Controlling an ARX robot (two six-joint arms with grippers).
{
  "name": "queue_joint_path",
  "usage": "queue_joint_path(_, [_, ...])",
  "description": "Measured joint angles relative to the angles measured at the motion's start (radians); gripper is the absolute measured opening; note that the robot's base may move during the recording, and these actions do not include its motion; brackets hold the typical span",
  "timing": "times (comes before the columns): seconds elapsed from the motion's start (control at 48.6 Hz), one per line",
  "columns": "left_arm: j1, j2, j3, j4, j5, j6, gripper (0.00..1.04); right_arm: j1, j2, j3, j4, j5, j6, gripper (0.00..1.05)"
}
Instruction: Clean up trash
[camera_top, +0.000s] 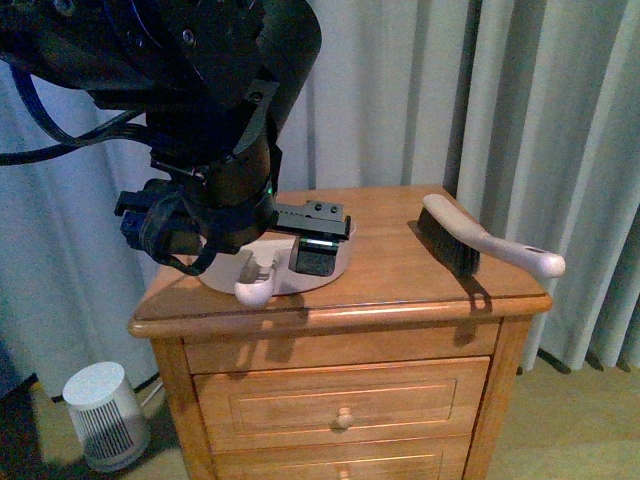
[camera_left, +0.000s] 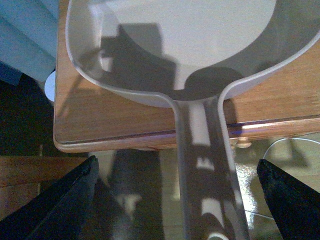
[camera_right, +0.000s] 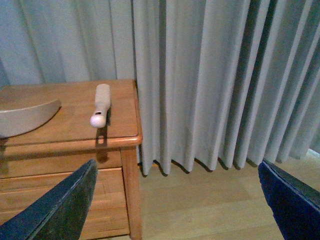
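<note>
**A:** Where is the trash?

**B:** I cannot tell. It shows in none of the views. The inside of the dustpan (camera_left: 200, 35), as far as the left wrist view takes it in, is pale plastic crossed by shadows.

**A:** And the dustpan itself?

**B:** It lies flat on the wooden table (camera_top: 400, 270), left of centre in the front view. Its handle (camera_top: 254, 290) pokes out over the table's front edge, toward the bottom of the frame.

**A:** What about the left claw?

**B:** The left claw (camera_left: 176, 162) hangs over that handle, spread wide. In the left wrist view its dark fingers (camera_left: 292, 197) sit in the two lower corners. The handle runs down the middle between them, and neither finger touches it. The claw has hold of nothing.

**A:** The arm?

**B:** The left arm (camera_top: 200, 110) fills the upper left of the front view. It is black, with cables looping off it.

**A:** And the right claw?

**B:** The right claw (camera_right: 177, 162) is also spread wide and empty. Between its fingers the plank floor (camera_right: 200, 200) shows, with part of the wooden cabinet and the bottom of the curtains.

**A:** Anything else on the table?

**B:** A brush (camera_top: 470, 240) with dark bristles and a pale handle lies right of centre, well apart from the dustpan. Its handle end reaches toward the table's right front corner. Grey curtains (camera_top: 520, 100) hang behind. A small white slatted appliance (camera_top: 100, 415) stands on the floor in the lower left corner.
</note>
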Motion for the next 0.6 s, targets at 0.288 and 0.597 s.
queue_joint_path(0.288, [0.015, 0.038, -0.005, 0.025, 0.014, -0.002, 0.97, 0.000, 0.000, 0.000, 0.000, 0.000, 0.000, 0.97])
queue_joint_path(0.597, [0.026, 0.042, -0.026, 0.042, 0.024, 0.000, 0.97, 0.000, 0.000, 0.000, 0.000, 0.000, 0.000, 0.97])
